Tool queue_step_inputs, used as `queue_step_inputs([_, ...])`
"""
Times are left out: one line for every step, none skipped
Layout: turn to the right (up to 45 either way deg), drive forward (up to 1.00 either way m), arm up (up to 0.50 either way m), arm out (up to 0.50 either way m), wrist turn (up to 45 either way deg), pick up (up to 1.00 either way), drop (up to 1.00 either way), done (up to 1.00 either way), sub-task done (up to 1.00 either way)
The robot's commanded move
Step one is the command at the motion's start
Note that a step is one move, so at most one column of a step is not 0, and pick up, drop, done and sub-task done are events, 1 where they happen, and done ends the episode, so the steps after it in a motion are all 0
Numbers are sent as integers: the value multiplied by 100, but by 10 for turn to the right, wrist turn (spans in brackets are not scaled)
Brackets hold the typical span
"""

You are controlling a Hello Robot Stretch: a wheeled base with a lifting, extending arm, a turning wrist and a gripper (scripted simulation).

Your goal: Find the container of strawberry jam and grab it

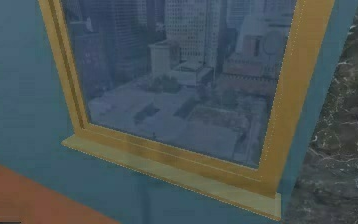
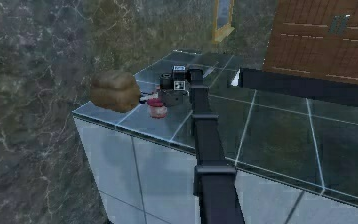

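In the arm side view a small pale pink blob with a red top [image 2: 159,109] sits on the dark tiled counter [image 2: 277,130] near its left corner. The arm, a dark bar [image 2: 209,150], reaches up from the bottom edge to two white marked squares [image 2: 187,74]. Left of the squares is the gripper [image 2: 155,96], its far end right at the pink blob. I cannot tell whether it holds anything, since the blob rests on the counter at the fingers.
A brown lumpy thing [image 2: 115,89] lies on the counter's left corner beside the pink blob. A wooden cabinet [image 2: 322,40] hangs at the upper right. Dark marble wall [image 2: 37,110] lies left of the counter. The forward view faces a yellow-framed window [image 1: 177,80] in a teal wall [image 1: 22,90].
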Motion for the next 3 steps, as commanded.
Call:
queue_step_inputs([0, 0, 0, 0, 0, 100, 0, 0, 0])
queue_step_inputs([0, 0, 8, 0, 0, 0, 0, 0, 0])
queue_step_inputs([0, 0, 0, 0, 0, 0, 0, 100, 0])
